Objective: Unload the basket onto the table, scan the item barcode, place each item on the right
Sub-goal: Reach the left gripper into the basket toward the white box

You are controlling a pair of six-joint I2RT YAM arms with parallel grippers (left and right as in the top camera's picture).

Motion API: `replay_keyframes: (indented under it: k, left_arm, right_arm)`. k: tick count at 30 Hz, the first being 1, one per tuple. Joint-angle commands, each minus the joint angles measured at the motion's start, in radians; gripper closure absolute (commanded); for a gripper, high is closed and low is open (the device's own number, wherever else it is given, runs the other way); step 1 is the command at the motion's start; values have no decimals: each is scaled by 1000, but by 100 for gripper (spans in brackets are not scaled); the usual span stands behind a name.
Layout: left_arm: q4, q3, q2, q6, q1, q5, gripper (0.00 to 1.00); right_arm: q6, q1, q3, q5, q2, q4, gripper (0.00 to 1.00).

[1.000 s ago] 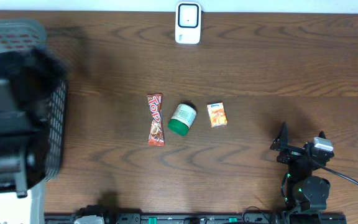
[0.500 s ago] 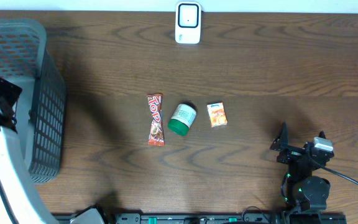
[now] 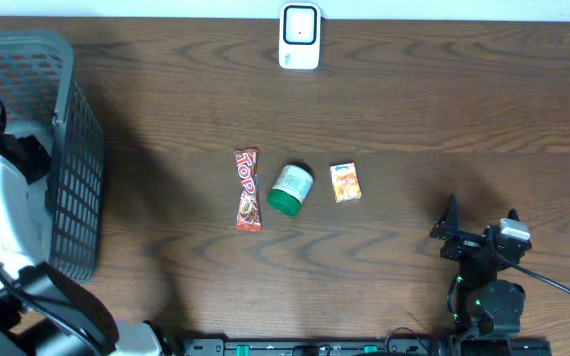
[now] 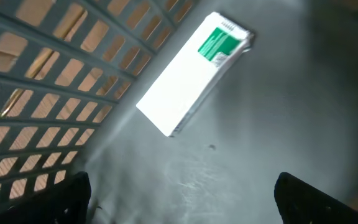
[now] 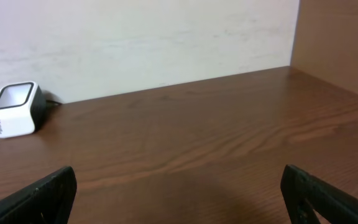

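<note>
On the grey floor of the basket (image 4: 55,74) a white box with a green label (image 4: 194,71) lies flat and tilted. My left gripper (image 4: 182,199) hangs open above that floor, short of the box, with nothing between its fingers. In the overhead view the left arm (image 3: 3,193) reaches over the basket's (image 3: 72,148) left side. The white scanner (image 3: 299,37) stands at the table's far edge, and also shows as the scanner (image 5: 14,110) in the right wrist view. My right gripper (image 5: 179,193) rests open and empty at the near right (image 3: 478,225).
Three loose items lie mid-table: a red candy bar (image 3: 248,190), a green-lidded jar (image 3: 290,189) and a small orange box (image 3: 344,183). The basket's slatted wall stands between the left arm and these items. A pale wall (image 5: 135,37) backs the table.
The left arm has moved down into the basket. Its jaws opened slightly wider. The right arm has not moved.
</note>
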Motion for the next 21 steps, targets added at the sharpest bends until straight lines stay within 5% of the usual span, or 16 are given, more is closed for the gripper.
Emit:
replay_keyframes:
  k: [1,21]
  left_arm:
    - [18,-3,57,40,51,32,5]
    - [238,-3,311,200,127,121,5]
  right_arm:
    - [-6,-5,-1,0,-1,-3,1]
    - [-6,-5,-1,0,-1,-3,1]
